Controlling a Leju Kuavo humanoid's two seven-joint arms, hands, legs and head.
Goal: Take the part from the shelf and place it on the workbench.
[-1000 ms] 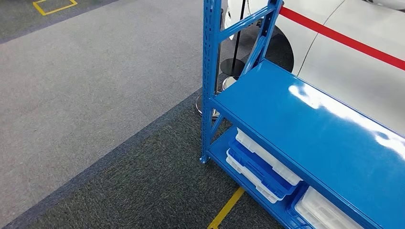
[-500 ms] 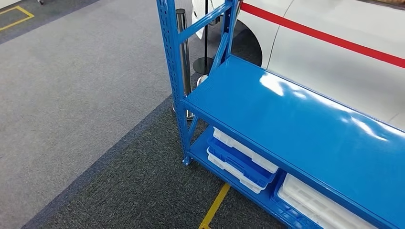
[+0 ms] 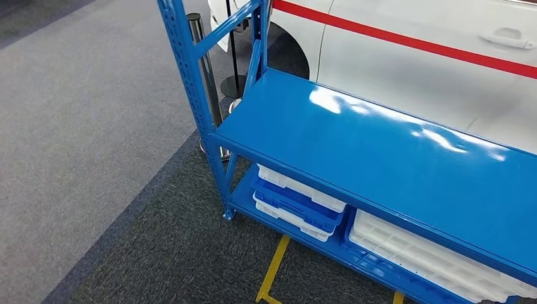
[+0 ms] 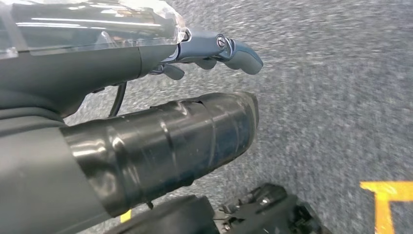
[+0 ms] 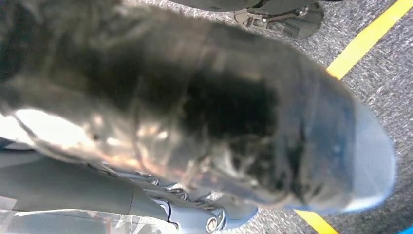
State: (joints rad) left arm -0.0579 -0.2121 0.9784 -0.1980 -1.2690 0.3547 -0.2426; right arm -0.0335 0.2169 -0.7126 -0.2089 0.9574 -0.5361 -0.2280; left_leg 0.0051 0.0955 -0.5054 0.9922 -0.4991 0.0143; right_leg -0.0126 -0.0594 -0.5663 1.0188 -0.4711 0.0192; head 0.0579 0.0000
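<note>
Shelf (image 3: 380, 145) blue, white trays (image 3: 437, 259) beneath

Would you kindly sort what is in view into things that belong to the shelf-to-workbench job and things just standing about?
Belongs to the job:
- blue shelf, middle deck bare
- white and blue trays stacked on its lower level
- left hand, holding nothing
- right hand, blurred

Just standing about:
- white car
- red barrier tape
- stanchion post
- yellow floor lines

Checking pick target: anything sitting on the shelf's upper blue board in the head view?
No. The upper board is bare and glossy; the white trays sit on the level below it.
</note>
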